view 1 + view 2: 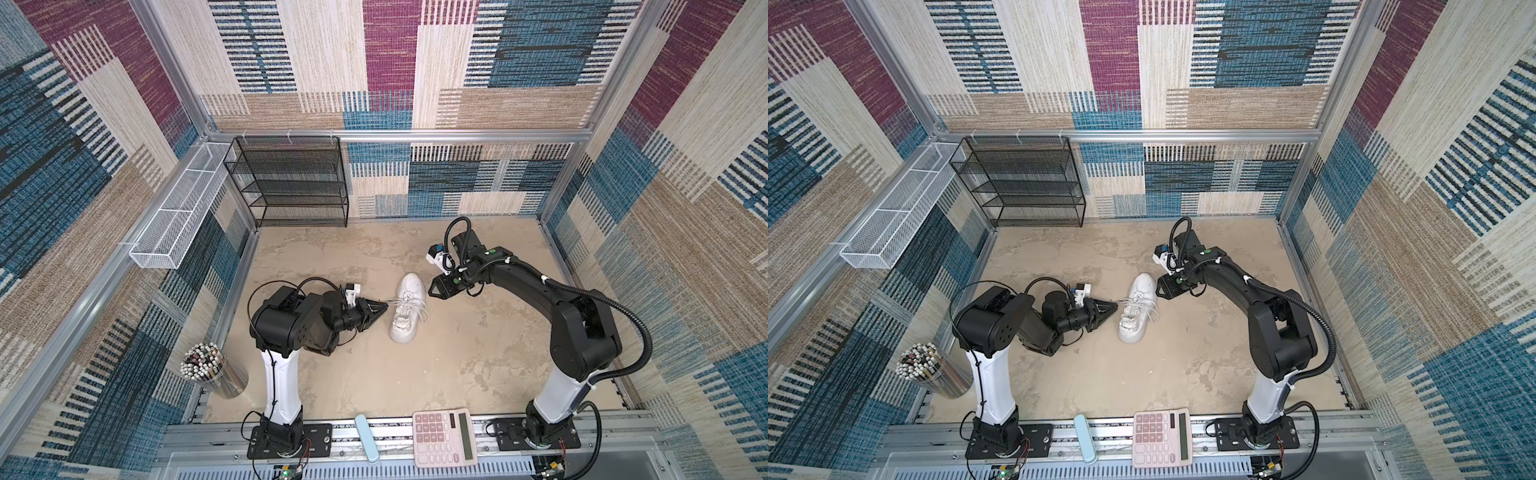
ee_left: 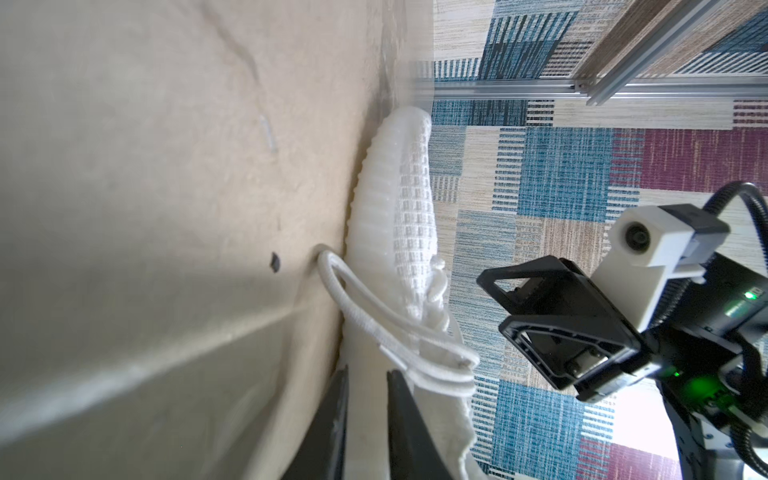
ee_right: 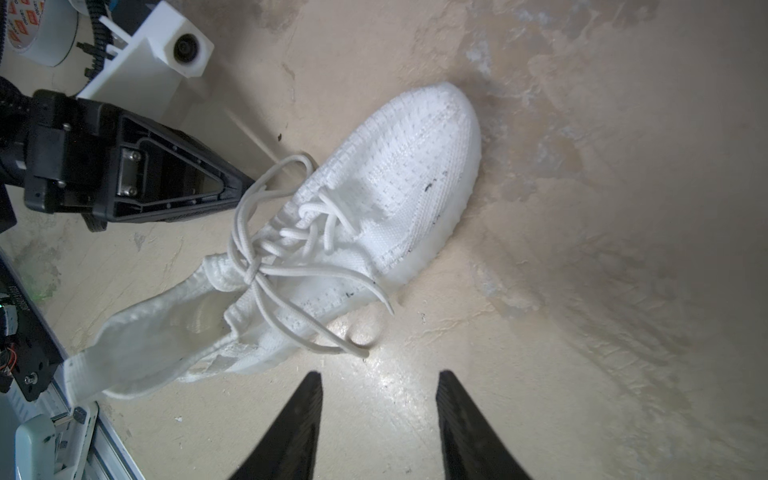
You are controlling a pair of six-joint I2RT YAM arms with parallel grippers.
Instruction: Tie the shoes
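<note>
The white sneaker [image 1: 407, 309] [image 1: 1138, 309] lies mid-floor, its toe toward the back wall. Its thin white laces [image 3: 291, 270] are loosely knotted, with loops and ends spilling off both sides. My left gripper [image 1: 384, 306] [image 1: 1115, 306] points at the shoe's left side, its tip touching a lace loop [image 3: 257, 187]. In the left wrist view its jaws [image 2: 368, 370] stand a narrow gap apart with a lace [image 2: 374, 324] at the tips. Whether a strand is pinched does not show. My right gripper [image 1: 432, 291] [image 3: 380, 374] is open and empty over bare floor at the shoe's right.
A black mesh shelf [image 1: 291, 183] stands at the back left. A white wire basket [image 1: 178, 216] hangs on the left wall. A cup of pencils [image 1: 208, 365] stands front left. A pale blue case [image 1: 366, 436] and a pink calculator [image 1: 442, 436] lie on the front rail.
</note>
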